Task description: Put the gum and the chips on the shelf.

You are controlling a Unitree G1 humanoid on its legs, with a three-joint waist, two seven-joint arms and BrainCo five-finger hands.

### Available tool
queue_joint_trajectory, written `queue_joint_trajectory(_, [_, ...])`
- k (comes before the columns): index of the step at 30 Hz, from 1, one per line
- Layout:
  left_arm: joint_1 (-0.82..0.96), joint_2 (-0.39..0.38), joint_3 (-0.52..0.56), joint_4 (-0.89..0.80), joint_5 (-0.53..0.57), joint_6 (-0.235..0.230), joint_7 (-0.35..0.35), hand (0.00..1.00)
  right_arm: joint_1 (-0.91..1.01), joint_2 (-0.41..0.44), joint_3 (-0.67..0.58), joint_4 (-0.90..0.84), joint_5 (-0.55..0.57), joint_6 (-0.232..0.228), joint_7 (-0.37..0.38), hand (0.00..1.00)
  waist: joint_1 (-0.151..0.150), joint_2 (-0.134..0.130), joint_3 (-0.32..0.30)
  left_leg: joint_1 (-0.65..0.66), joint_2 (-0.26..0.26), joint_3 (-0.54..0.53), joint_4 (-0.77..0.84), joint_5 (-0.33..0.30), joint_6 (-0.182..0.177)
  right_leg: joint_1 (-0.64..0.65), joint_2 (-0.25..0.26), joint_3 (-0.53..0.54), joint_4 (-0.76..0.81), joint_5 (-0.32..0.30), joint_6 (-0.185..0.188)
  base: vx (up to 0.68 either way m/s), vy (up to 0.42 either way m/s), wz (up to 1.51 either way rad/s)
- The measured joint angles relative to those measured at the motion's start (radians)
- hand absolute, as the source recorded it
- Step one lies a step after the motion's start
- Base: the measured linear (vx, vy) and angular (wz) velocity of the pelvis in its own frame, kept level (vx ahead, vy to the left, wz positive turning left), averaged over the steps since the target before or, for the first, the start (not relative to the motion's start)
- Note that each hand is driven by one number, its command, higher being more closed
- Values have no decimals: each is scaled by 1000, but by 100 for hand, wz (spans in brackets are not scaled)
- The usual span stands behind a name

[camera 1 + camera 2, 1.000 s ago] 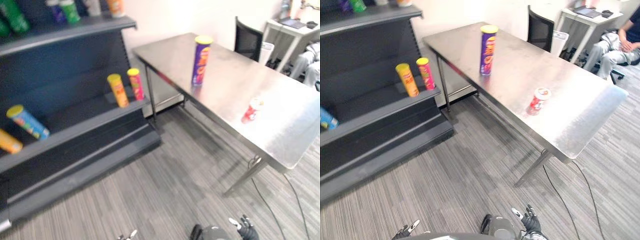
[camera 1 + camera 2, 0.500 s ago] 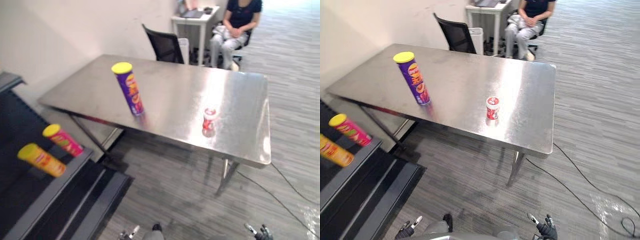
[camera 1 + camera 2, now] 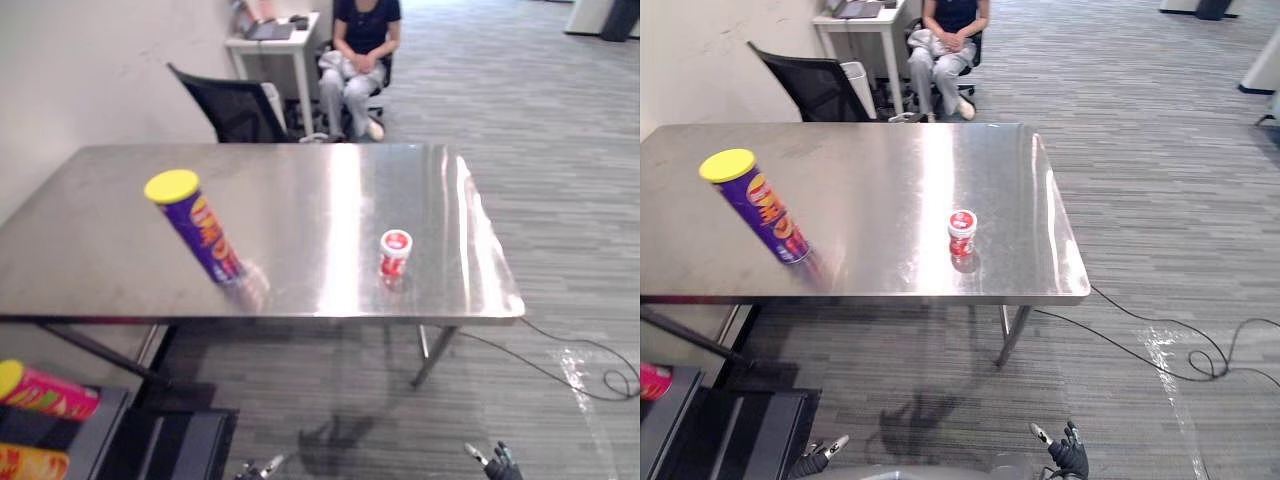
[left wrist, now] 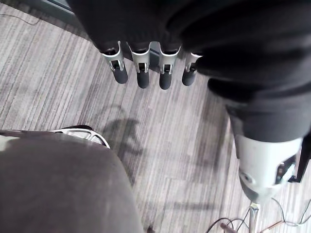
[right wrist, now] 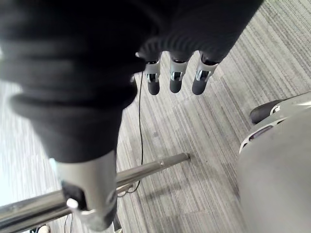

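**Left eye view.** The bench (image 3: 90, 230) carries both task items. The chips can (image 3: 200, 238), purple with a yellow lid, stands on its base left of centre, its top leaning toward 11 o'clock. The gum tub (image 3: 394, 252), red and white, stands upright at 3 o'clock from the can, well apart from it and near the front edge. A shelf (image 3: 105, 430) lies at 7 o'clock from the bench and holds a pink-red can (image 3: 50, 392) and an orange can (image 3: 30, 465), both standing on their bases. At 12 o'clock beyond the bench are a black chair (image 3: 235, 105), a small white desk (image 3: 272, 38) and a seated person (image 3: 362, 45).

**Right eye view.** The left hand (image 3: 816, 459) sits at 7 o'clock and the right hand (image 3: 1067, 456) at 5 o'clock, both low over the floor (image 3: 1160, 230) and well clear of the bench.

**Left wrist view.** The fingers (image 4: 142, 73) are straight and side by side, with nothing in them.

**Right wrist view.** The fingers (image 5: 175, 80) are straight and empty.
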Motion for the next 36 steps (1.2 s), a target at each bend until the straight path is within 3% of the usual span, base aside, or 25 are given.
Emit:
queue_joint_trajectory(5, [0,0,0,0,0,-3,-15,0,-1,-9,15,12,0,4,-13,0,1,1,-1,2,6,14,-16,8,-12,7,13,-54,-54,2,4,-71,-56,-17])
queue_joint_trajectory(12, [8,0,-1,-1,17,3,-15,0,3,-16,15,28,1,12,-58,0,3,-4,-11,17,4,-13,-135,96,-21,14,36,-96,-117,21,2,-118,-55,11])
queue_joint_trajectory(18, [11,1,-2,-1,42,11,-32,0,8,-14,-8,28,0,41,-92,0,5,-9,-26,17,2,-15,-164,107,-29,18,40,-103,-150,44,3,-17,-7,1])
queue_joint_trajectory(24, [13,11,1,-2,70,11,-36,0,5,-12,-106,19,13,40,-130,0,5,-16,-40,35,-11,-14,-175,108,-25,44,40,-102,-180,69,12,65,11,-3])
queue_joint_trajectory(29, [31,22,12,-45,77,15,-54,0,-9,-22,-228,-182,51,33,-182,0,4,-23,-40,41,-14,-15,-175,105,-25,47,39,-100,-180,69,12,21,-3,-3])
queue_joint_trajectory(31, [53,23,21,-85,78,16,-64,0,-13,-35,-285,-340,48,33,-229,0,4,-27,-38,41,-15,-13,-175,103,-25,42,38,-96,-177,69,12,-19,-5,-4])
queue_joint_trajectory(36, [90,26,21,-152,111,23,-75,0,-69,-138,-348,-697,-29,33,-335,0,2,-28,-38,16,-20,8,-173,99,-21,-8,31,-69,-157,68,11,-58,3,-16])
